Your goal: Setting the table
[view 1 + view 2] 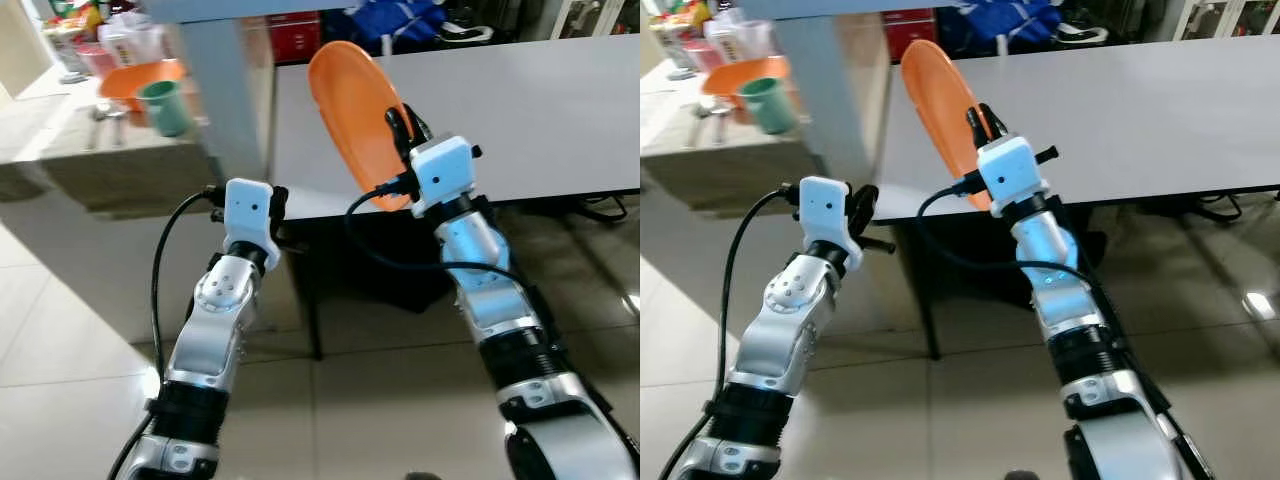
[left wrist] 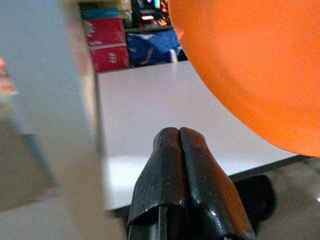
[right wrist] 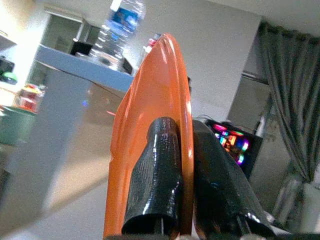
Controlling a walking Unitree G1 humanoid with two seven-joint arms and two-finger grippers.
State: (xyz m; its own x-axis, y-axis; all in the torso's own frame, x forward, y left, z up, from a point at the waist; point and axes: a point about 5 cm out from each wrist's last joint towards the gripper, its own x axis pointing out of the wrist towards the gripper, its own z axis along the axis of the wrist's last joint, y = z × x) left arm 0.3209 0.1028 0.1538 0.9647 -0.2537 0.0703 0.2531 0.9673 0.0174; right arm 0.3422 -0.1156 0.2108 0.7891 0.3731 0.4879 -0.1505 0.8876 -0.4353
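Observation:
My right gripper [image 1: 402, 130] is shut on the rim of an orange plate [image 1: 355, 105], which it holds up on edge over the near edge of the white table [image 1: 540, 110]. In the right wrist view the two black fingers [image 3: 159, 165] clamp the orange plate [image 3: 150, 115] between them. My left gripper [image 2: 180, 137] is shut with nothing in it, raised just in front of the table's near left corner. An orange bowl [image 1: 135, 82] and a green cup [image 1: 165, 105] stand on the beige counter [image 1: 110, 160] at the left.
A grey pillar [image 1: 225, 90] stands between the counter and the table. Red boxes [image 2: 106, 42] and a blue bag [image 2: 150, 45] lie behind the table. A cable runs on the tiled floor [image 1: 70, 330] under the table's right side.

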